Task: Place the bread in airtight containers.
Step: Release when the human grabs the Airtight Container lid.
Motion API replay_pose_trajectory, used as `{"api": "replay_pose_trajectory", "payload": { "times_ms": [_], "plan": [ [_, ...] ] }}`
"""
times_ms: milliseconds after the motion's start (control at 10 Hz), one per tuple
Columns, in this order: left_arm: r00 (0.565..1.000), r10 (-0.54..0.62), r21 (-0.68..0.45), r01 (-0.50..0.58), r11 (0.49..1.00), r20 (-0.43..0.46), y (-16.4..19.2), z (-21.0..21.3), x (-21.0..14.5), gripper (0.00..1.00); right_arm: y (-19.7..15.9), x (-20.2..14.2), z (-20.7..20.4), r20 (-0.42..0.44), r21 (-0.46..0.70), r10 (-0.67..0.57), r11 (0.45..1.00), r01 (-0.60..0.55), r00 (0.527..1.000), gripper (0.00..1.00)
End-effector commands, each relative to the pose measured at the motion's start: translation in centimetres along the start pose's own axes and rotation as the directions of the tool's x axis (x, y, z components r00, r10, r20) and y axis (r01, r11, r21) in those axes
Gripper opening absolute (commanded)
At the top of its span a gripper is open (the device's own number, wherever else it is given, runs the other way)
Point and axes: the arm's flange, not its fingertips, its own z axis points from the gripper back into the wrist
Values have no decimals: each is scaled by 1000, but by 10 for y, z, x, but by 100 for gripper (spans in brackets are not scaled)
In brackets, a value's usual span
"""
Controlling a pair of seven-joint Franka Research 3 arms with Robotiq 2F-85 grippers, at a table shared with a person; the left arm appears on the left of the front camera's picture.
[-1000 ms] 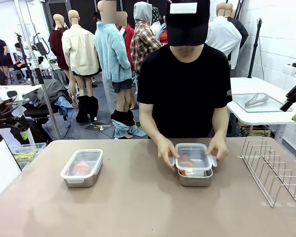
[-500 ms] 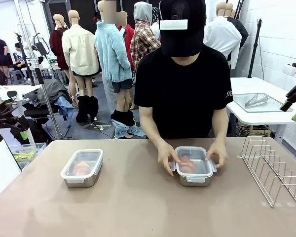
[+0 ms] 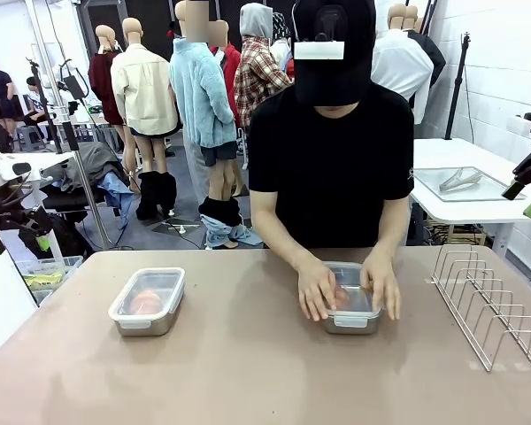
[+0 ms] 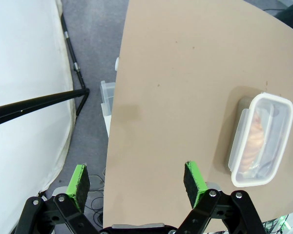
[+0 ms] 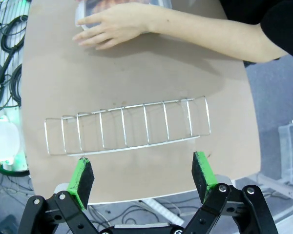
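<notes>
A person in a black T-shirt and black cap (image 3: 334, 133) presses both hands down on the clear plastic lid of a small rectangular steel tin (image 3: 352, 312) at the far side of the tan table (image 3: 248, 372) — one hand (image 3: 316, 288) over the lid's left part, the other hand (image 3: 380, 285) over its right, with a golden-brown roll (image 3: 340, 296) just visible between them under the plastic. A second steel tin with a clear lid (image 3: 148, 301) sits well apart to the left, lid on, a pale golden croissant-shaped roll (image 3: 145, 302) inside it.

In the left wrist view the left gripper (image 4: 136, 178) hangs above the table's edge, its green-padded fingers (image 4: 79, 180) spread wide with nothing between them; the closed second tin lies beyond and to the right of the right-hand finger, the roll showing through its lid. In the right wrist view the right gripper (image 5: 142, 174) also stands with its fingers (image 5: 82, 176) wide apart and empty — a long wire rack (image 5: 127, 127) lies on the table just beyond the fingertips, spanning the gap between them, and farther beyond it the person's hand rests on the lid of the tin, above the left-hand finger at the picture's top edge
</notes>
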Motion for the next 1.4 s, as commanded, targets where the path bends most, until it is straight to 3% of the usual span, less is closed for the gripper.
{"api": "replay_pose_trajectory", "payload": {
  "times_ms": [0,1300],
  "plan": [
    [1000,3,2,-3,1000,-3,1,1,-1,100,0,0,1,-4,12,14,1000,-14,1000,100],
    [1000,3,2,-3,1000,-3,1,1,-1,100,0,0,1,-4,12,14,1000,-14,1000,100]
  ]
}}
